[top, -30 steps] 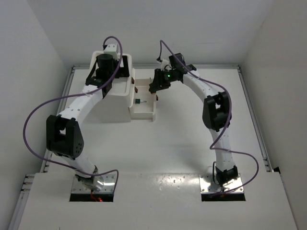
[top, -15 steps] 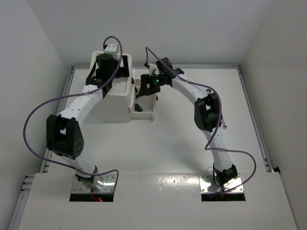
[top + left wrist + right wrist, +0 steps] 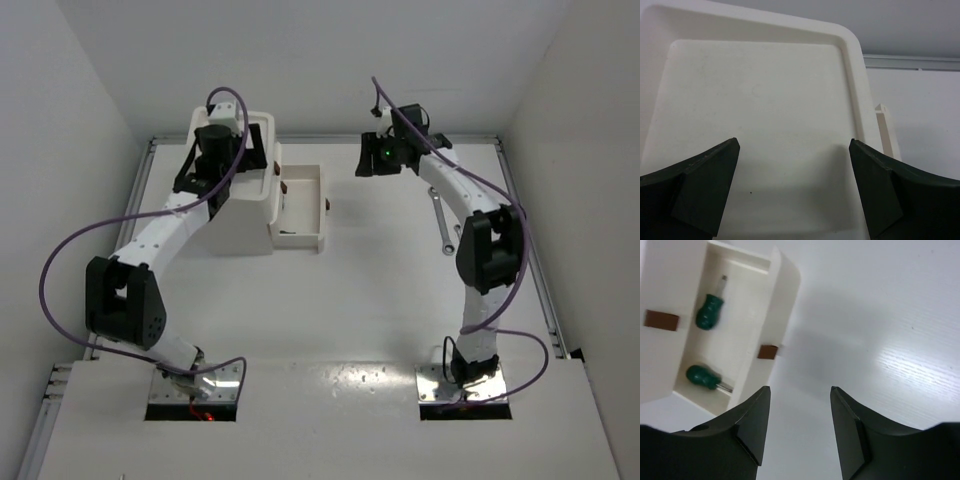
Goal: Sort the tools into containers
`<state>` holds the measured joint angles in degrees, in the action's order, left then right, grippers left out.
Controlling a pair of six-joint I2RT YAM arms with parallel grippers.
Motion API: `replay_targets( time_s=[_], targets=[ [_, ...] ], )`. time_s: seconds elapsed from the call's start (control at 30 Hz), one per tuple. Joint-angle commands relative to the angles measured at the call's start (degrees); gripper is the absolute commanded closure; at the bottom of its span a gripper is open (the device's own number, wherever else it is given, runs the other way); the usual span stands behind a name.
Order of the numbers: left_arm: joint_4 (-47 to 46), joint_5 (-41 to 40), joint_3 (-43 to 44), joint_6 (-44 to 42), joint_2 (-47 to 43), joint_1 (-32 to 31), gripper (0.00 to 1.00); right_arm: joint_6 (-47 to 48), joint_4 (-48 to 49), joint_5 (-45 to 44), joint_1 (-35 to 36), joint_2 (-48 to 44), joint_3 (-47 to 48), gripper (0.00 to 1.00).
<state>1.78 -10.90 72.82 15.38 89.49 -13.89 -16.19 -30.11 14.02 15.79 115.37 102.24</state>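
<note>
The white drawer unit stands at the back left, with one drawer pulled out to the right. Two green screwdrivers lie in that drawer. My right gripper is open and empty over bare table, to the right of the drawer; it also shows in the top view. My left gripper is open and empty above the unit's top tray, which holds nothing in view. A silver wrench lies on the table beside the right arm. Pliers are out of view.
Dark-red knobs show on the drawer fronts. A metal rail runs along the table's right edge. White walls close in the back and both sides.
My right gripper has swung from over the open drawer to the right, away from it. The left arm has shifted slightly to the left over the unit.
</note>
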Motion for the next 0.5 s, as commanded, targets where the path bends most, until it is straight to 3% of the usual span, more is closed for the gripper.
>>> replay_targets(
  time_s=[0.0, 0.3, 0.47],
  targets=[
    [25.2, -1.6, -6.6, 6.5, 3.4, -0.3, 0.00, 2.6, 1.0, -1.8, 0.2, 0.4, -6.4, 0.48],
    [27.2, -12.0, -5.9, 0.9, 4.3, -0.3, 0.00, 4.2, -1.8, 1.4, -0.4, 5.6, -3.9, 0.48],
    [30.7, -11.3, -5.3, -0.9, 6.9, 0.4, 0.00, 3.7, -2.3, 1.4, 0.1, 7.7, -3.9, 0.47]
  ],
)
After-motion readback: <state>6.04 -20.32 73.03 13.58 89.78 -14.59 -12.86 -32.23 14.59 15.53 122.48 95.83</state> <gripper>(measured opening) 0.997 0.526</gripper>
